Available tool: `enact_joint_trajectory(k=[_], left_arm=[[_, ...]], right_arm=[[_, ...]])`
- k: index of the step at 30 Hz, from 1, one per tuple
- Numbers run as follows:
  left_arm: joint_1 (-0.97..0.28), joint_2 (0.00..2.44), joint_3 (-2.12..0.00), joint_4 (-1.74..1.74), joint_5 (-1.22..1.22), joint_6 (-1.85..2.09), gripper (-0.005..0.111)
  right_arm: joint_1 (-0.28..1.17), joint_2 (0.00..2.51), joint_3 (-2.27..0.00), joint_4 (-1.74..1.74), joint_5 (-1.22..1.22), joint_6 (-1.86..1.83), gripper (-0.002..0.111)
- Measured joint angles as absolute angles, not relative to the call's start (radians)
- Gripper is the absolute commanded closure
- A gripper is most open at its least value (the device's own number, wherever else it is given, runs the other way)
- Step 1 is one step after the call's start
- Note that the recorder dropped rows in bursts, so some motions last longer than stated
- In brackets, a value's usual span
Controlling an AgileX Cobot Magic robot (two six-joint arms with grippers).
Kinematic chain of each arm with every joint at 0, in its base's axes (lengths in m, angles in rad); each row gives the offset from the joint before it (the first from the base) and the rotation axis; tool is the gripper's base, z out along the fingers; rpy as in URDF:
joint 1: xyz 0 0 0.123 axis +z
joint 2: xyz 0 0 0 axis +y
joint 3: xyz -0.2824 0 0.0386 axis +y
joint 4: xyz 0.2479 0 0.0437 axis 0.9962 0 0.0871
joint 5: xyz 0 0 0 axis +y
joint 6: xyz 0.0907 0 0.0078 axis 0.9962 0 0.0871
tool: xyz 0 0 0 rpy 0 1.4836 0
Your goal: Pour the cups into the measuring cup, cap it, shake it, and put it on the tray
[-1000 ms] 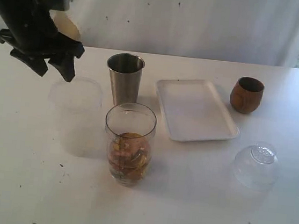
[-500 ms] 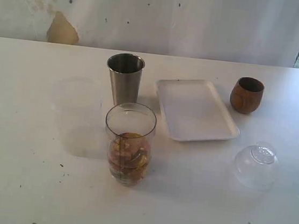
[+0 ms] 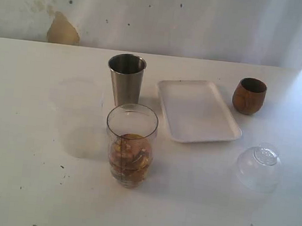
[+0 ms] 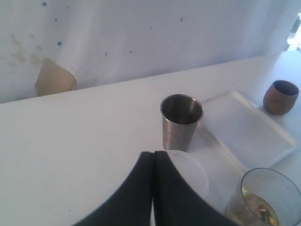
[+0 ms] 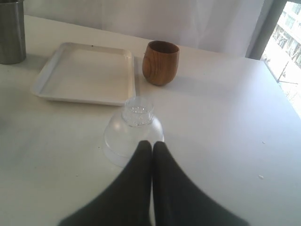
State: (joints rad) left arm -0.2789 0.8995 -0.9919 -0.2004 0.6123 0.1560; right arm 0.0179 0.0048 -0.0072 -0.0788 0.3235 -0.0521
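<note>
The steel tumbler (image 3: 125, 79) stands behind the clear measuring cup (image 3: 130, 143), which holds brownish pieces in its lower part. To their right lies the white tray (image 3: 197, 111), and the wooden cup (image 3: 249, 95) stands beyond the tray's right edge. Neither arm shows in the exterior view. My left gripper (image 4: 154, 152) is shut and empty, held high and well back from a faint translucent cup (image 4: 192, 170), with the steel tumbler (image 4: 181, 121) just past it. My right gripper (image 5: 151, 142) is shut and empty, above the table well short of the clear domed lid (image 5: 134, 134), with the wooden cup (image 5: 161, 62) further off.
The domed lid (image 3: 258, 166) rests on the table at the front right. A faint translucent cup (image 3: 77, 113) stands left of the measuring cup. A white backdrop with a tan stain (image 3: 62, 29) closes off the far edge of the table.
The left arm has lifted up and away to the left, out of the exterior view, and its jaws have shut. The cups, tray and lid have not moved.
</note>
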Motion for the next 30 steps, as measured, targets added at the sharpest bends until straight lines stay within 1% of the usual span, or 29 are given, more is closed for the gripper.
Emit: enact_joint_trajectory(k=[8, 14, 21, 30], left_arm=[[-0.279, 0.611, -0.732, -0.263, 0.435, 0.158, 0.107], [-0.279, 0.488, -0.594, -0.331, 0.44, 0.156, 0.107], [-0.279, 0.478, -0.57, -0.337, 0.508, 0.156, 0.107], [-0.279, 0.478, -0.568, -0.337, 0.51, 0.156, 0.107]], right_arm=[[0.018, 0.005, -0.007, -0.079, 0.324, -0.052, 0.108], [0.018, 0.005, -0.007, -0.079, 0.324, -0.052, 0.108], [0.018, 0.005, -0.007, -0.079, 0.324, -0.052, 0.108], [0.018, 0.005, -0.007, -0.079, 0.324, -0.052, 0.108]])
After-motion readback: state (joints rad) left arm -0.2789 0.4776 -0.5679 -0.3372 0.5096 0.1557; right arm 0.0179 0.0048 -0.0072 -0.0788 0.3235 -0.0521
